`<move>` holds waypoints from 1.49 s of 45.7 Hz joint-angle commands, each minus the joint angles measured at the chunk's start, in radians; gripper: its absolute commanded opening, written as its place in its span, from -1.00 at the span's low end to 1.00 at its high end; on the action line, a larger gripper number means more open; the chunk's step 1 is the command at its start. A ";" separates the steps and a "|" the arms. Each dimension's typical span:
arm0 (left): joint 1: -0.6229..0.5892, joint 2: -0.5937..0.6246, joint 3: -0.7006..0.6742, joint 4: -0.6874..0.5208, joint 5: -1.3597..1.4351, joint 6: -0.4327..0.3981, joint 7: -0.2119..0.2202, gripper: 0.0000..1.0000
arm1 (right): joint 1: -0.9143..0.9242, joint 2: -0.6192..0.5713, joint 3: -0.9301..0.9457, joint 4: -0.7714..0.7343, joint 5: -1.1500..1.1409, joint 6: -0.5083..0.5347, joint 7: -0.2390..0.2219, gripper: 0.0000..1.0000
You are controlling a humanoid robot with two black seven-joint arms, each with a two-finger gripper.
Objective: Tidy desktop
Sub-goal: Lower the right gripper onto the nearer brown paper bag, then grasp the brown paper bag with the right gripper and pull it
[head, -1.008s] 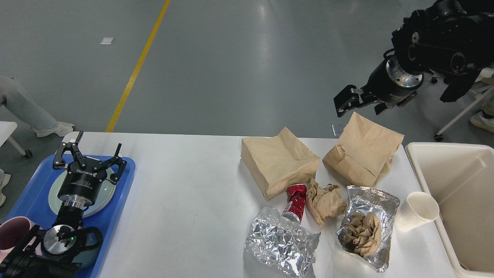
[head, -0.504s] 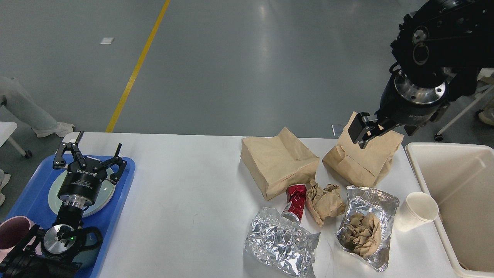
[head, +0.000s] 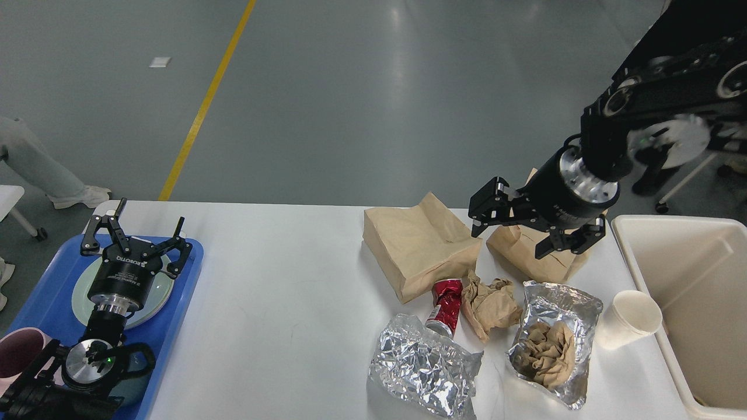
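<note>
Lettering reading "ROBOTIQ" is seen in white on the black body of the left gripper, upside down from the head view; no other writing can be read. The desktop is shown as a wide white tabletop with rounded corners, smooth, with faint scuff marks, filling the lower part of the view from the blue tray at its left end to the cream bin just beside its right end.

The left gripper is held over a pale round plate on the blue tray, its fingers spread apart with nothing between them. A pink cup is partly seen at the tray's near corner.

The right gripper is held above the far right part of the desktop, in front of the right paper bag, which it partly hides. Its fingers are spread wide; whether the bag is touched cannot be told.

A second paper bag lies to the left of the first. Nearer, a crushed red can lies touching a crumpled brown paper. A crumpled foil sheet lies at the near edge, over the can's lower end. A second foil wrapper holds a wad of brown paper. A white paper cup lies tilted between that wrapper and the bin
</note>
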 commanded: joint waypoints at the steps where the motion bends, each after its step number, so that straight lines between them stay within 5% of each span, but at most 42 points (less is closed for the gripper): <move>1: 0.000 0.000 0.000 -0.001 0.000 0.000 0.000 0.93 | -0.171 0.007 0.107 -0.047 0.039 -0.241 -0.006 1.00; 16: -0.002 0.000 0.002 -0.001 0.000 0.000 0.000 0.93 | -0.636 0.165 0.289 -0.524 0.087 -0.274 -0.034 1.00; 36: 0.000 0.000 0.000 -0.001 0.000 0.000 0.000 0.93 | -0.909 0.344 0.325 -0.963 0.061 -0.272 -0.041 1.00; 68: 0.000 0.000 0.000 -0.001 0.000 0.000 0.000 0.93 | -0.986 0.444 0.369 -1.107 -0.085 -0.386 -0.037 0.90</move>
